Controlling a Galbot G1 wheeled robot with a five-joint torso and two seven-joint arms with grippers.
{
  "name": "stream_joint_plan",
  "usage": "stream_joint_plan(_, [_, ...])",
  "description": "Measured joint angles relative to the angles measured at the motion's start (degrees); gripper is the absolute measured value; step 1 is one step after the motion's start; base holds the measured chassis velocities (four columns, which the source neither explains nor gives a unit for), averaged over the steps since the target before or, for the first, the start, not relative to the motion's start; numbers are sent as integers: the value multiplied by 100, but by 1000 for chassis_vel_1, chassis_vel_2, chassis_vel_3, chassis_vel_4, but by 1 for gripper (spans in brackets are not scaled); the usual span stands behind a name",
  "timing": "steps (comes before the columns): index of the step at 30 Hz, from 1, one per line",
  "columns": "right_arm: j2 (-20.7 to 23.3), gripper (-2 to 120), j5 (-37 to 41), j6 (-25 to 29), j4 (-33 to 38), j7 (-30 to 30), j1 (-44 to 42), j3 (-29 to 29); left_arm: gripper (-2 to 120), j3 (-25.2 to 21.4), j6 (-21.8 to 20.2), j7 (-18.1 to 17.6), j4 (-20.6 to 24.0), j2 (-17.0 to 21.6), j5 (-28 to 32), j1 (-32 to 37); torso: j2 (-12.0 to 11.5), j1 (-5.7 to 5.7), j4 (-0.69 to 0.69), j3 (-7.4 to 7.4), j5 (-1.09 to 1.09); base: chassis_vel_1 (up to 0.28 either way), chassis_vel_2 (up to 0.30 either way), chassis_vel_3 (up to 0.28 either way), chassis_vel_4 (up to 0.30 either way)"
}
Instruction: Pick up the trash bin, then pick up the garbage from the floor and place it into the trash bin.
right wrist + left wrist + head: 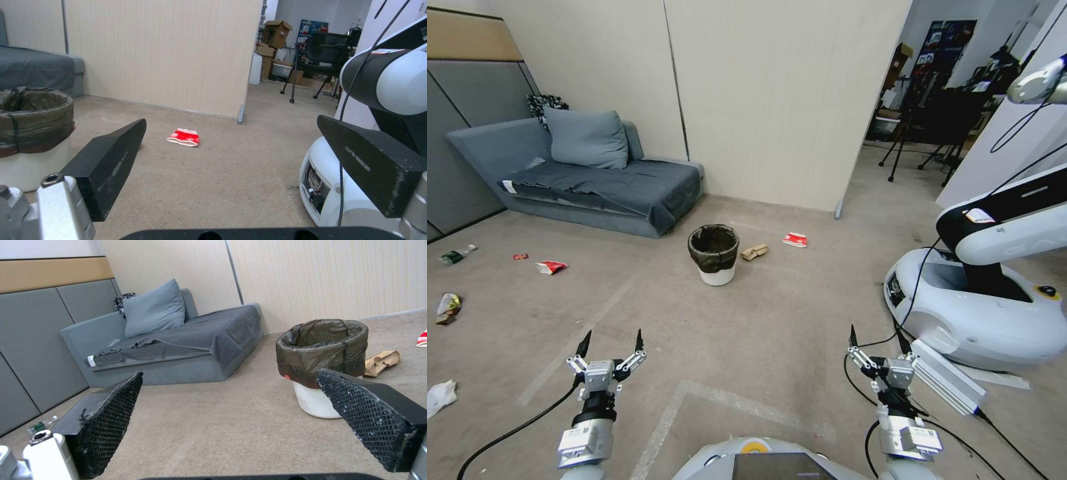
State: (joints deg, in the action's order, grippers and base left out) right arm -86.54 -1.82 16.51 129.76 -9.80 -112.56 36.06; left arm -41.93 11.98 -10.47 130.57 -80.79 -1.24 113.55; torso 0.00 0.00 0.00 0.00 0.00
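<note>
The trash bin (715, 257) (321, 356) (31, 130), a small white bucket with a dark bag over its rim, stands upright on the carpet ahead of me. Garbage lies around it: crumpled brown paper (754, 252) (381, 362) just right of the bin, a red-and-white carton (795, 240) (183, 137) farther right, another red-and-white carton (551, 267) to the left, a plastic bottle (456, 255) (41, 425), a shiny wrapper (448, 307) and a white tissue (440, 396) at the far left. My left gripper (612, 345) (231, 413) and right gripper (877, 342) (231, 160) hang open and empty, well short of the bin.
A grey sofa (594, 177) with a cushion stands against the wall at back left. Another white robot's base (980, 307) with cables sits close on my right. A small red item (520, 256) lies on the floor at left. Tripods and chairs stand in the doorway behind.
</note>
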Motion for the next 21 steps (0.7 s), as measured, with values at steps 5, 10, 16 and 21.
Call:
stream_joint_plan(5, [0,100,0,0,0,0,0,0,100,0,0,0,0,0,0,0,0,0,0,0,0,0,0,0,0])
stream_joint_plan(10, [0,100,0,0,0,0,0,0,100,0,0,0,0,0,0,0,0,0,0,0,0,0,0,0,0])
stream_joint_plan(16, [0,100,0,0,0,0,0,0,100,0,0,0,0,0,0,0,0,0,0,0,0,0,0,0,0])
stream_joint_plan(21, [0,100,0,0,0,0,0,0,100,0,0,0,0,0,0,0,0,0,0,0,0,0,0,0,0])
